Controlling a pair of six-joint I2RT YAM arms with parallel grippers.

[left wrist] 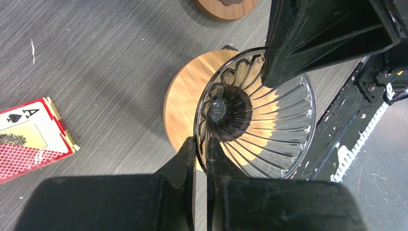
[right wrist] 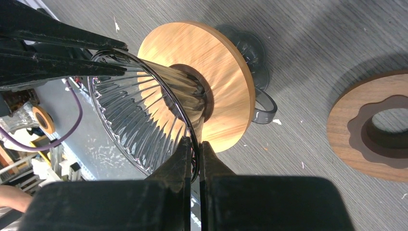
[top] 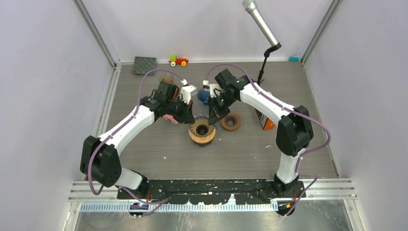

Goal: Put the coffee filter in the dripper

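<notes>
Left gripper point(left wrist: 200, 149); right gripper point(right wrist: 196, 150) — coffee filter rim point(left wrist: 294, 120)

The left arm point(top: 127, 126) and the right arm point(top: 269, 102) reach forward from their bases and bend inward at the elbows, so their wrists come close together. The left gripper point(left wrist: 201, 149) tilts downward with its fingers drawn nearly together, pinching the rim of the coffee filter. The right gripper point(right wrist: 193, 147) pinches the same rim from the opposite side, its fingers equally close.
</notes>
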